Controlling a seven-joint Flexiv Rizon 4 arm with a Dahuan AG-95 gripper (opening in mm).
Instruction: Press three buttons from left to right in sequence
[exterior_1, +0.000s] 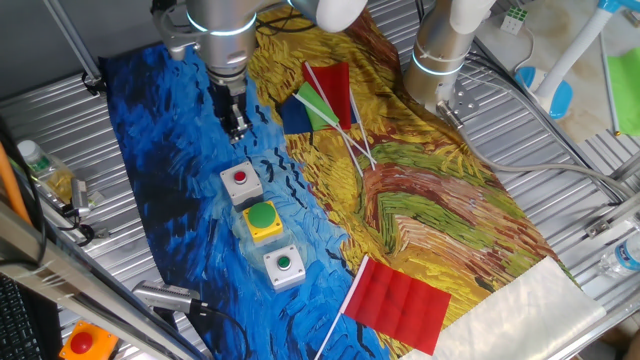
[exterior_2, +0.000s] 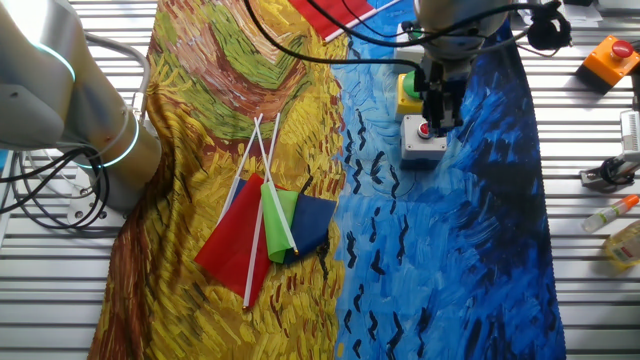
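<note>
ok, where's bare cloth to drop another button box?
Free: the blue cloth on the side of the grey box with red button away from the small flags, and the yellow swirls between those flags and the big red flag. Crowded: the button row, gripper just beyond it.

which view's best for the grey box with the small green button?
The fixed view from the buttons' side: the grey box with the small green button sits unobstructed in the foreground, last in the row after the yellow box. In the other fixed view the gripper and arm cover that end of the row; it can't be made out.
</note>
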